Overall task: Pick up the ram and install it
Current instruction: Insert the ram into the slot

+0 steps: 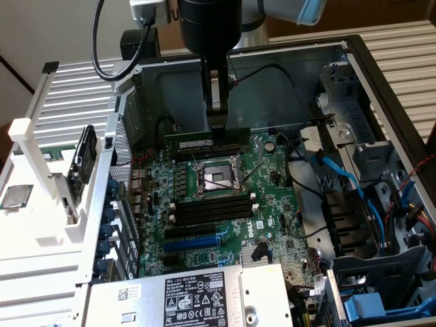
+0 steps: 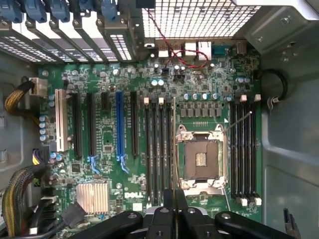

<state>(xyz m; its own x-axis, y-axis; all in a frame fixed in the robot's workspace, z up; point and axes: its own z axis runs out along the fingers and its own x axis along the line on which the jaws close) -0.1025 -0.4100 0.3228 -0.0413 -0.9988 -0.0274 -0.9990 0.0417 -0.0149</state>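
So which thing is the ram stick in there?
Look inside the open grey computer case, at the green motherboard. Beside its square silver processor socket, the black gripper pinches a long thin green ram stick by its top edge. The slots nearby are black.

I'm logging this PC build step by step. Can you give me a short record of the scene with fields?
gripper: shut on the ram, reaching down into the open computer case
ram: held level above the motherboard, not in any slot
memory slots: black with white end clips, a bank on each side of the processor socket, empty
processor socket: bare, no cooler on it
blue slot: empty
task state: ram picked up, not yet installed
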